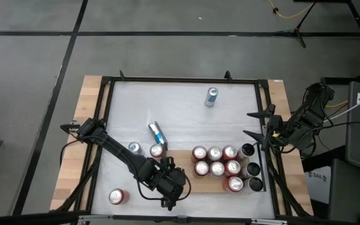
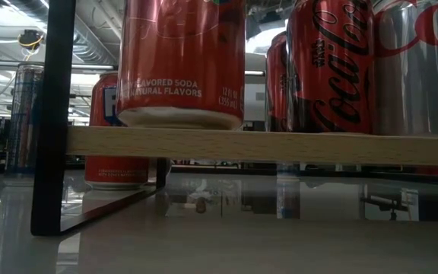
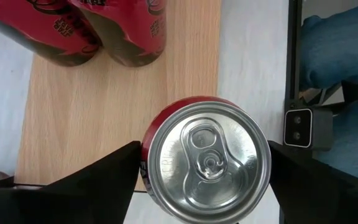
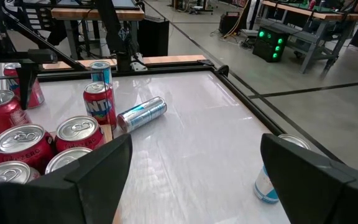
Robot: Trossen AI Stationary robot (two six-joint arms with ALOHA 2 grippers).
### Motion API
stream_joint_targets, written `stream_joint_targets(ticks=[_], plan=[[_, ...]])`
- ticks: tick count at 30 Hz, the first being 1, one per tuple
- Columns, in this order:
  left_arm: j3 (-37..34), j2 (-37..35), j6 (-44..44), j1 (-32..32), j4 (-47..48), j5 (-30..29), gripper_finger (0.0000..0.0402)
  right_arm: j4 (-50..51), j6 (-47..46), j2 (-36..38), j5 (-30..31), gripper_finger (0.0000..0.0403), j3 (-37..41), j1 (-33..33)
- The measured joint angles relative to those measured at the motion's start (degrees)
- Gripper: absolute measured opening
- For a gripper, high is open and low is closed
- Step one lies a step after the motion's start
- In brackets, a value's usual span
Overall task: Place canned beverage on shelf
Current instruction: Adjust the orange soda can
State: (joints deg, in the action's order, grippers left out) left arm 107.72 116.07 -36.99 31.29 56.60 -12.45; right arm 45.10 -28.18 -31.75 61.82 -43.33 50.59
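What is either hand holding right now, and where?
Left hand brackets the red can at its sides; a grip cannot be told. Right hand holds nothing.

A red can [image 3: 207, 163] with a plain silver top fills the lower centre of the left wrist view, on the light-brown wooden shelf [image 3: 104, 112]. Lower right in the right wrist view stands a silver-and-blue can [image 4: 272, 177].

From above, the left hand [image 1: 170, 187] hides the red can [image 3: 207, 158] between its fingers, and that can covers the shelf [image 3: 104, 106] edge under it. Two red cans [image 3: 98, 31] past the hand are cut off. Someone's blue-jeaned legs are only partly seen.
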Motion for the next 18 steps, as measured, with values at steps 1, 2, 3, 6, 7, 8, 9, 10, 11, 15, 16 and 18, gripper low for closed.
stream_joint_targets(ticks=[1,2,3,6,7,8,9,10,11,15,16,18], plan=[[0.0,0.0,0.0,0.0,0.0,0.0,0.032,0.0,0.0,0.0,0.0,0.0347,0.0,0.0],[0.0,0.0,0.0,0.0,0.0,0.0,0.0322,0.0,0.0,0.0,0.0,0.0347,0.0,0.0],[0.0,0.0,0.0,0.0,0.0,0.0,0.0325,0.0,0.0,0.0,0.0,0.0347,0.0,0.0],[0.0,0.0,0.0,0.0,-0.1,-0.1,0.0339,0.0,0.0,0.0,0.0,0.0347,0.0,0.0],[0.0,0.0,0.0,0.0,-0.1,-0.1,0.0345,0.0,0.0,0.0,0.0,0.0347,0.0,0.0],[0.0,0.0,0.0,0.0,-0.1,-0.1,0.035,0.0,0.0,0.0,0.0,0.0347,0.0,0.0],[0.0,0.0,0.0,0.0,-0.1,-0.1,0.0355,0.0,0.0,0.0,0.0,0.0347,0.0,0.0],[0.0,0.0,0.0,0.0,-0.1,-0.1,0.036,0.0,0.0,0.0,0.0,0.0347,0.0,0.0],[0.0,0.0,0.1,0.0,-0.1,-0.1,0.0364,0.0,0.0,0.0,0.0,0.0347,0.0,0.0],[0.0,-0.1,0.9,-0.4,-0.1,0.0,0.0368,0.0,0.0,0.0,0.0,0.0347,0.0,0.0],[0.0,-0.1,1.2,-0.5,-0.1,0.1,0.0368,0.0,0.0,0.0,0.0,0.0347,0.0,0.0],[0.0,-0.1,1.3,-0.6,0.0,0.1,0.0366,0.0,0.0,0.0,0.0,0.0347,0.0,0.0]])
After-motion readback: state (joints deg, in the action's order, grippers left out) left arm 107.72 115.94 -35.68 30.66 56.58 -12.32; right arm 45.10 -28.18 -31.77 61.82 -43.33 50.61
